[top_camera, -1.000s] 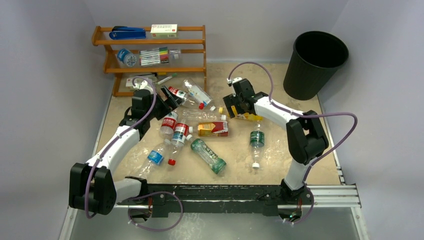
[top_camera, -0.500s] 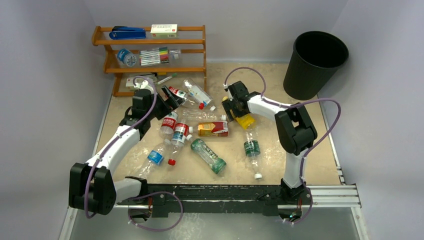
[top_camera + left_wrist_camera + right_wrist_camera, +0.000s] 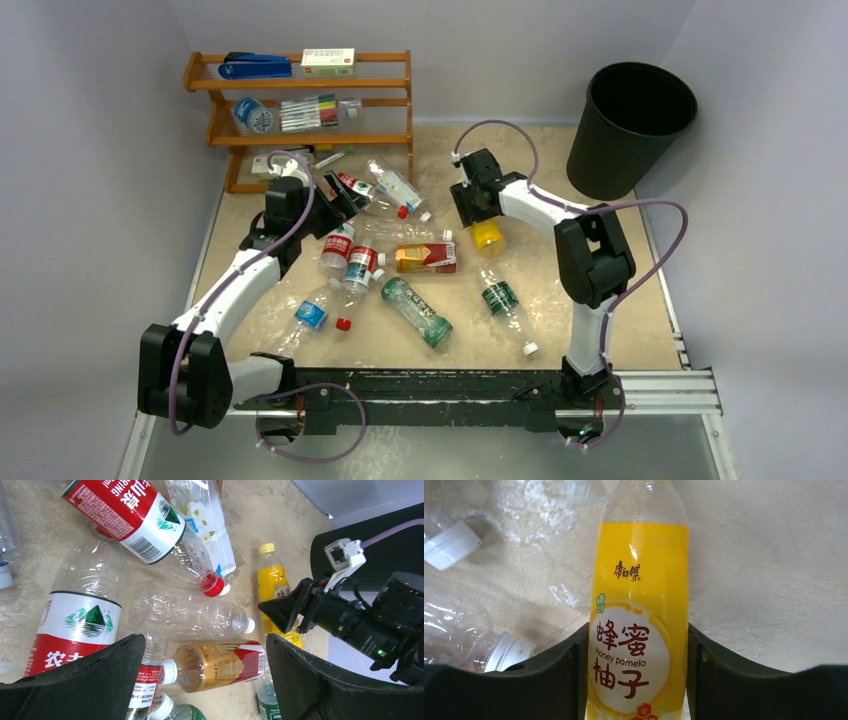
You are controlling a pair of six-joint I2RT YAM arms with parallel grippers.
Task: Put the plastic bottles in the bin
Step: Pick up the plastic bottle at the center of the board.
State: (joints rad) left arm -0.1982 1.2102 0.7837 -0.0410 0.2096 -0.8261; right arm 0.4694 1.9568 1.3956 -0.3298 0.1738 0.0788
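Pinching the yellow bottle (image 3: 638, 605) — right end effector (image 3: 637, 636); left end effector (image 3: 205, 641) spread wide.

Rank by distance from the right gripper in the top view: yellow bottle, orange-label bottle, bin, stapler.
From the right gripper, nearest first:
1. Yellow bottle: between its fingers.
2. Orange-label bottle: lying mid-table, to the gripper's left and nearer the arm bases.
3. Bin: far right corner.
4. Stapler: top shelf of the rack, far left.

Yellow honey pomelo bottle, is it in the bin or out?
Out. The yellow bottle lies on the table, clamped in the right gripper, well apart from the bin.
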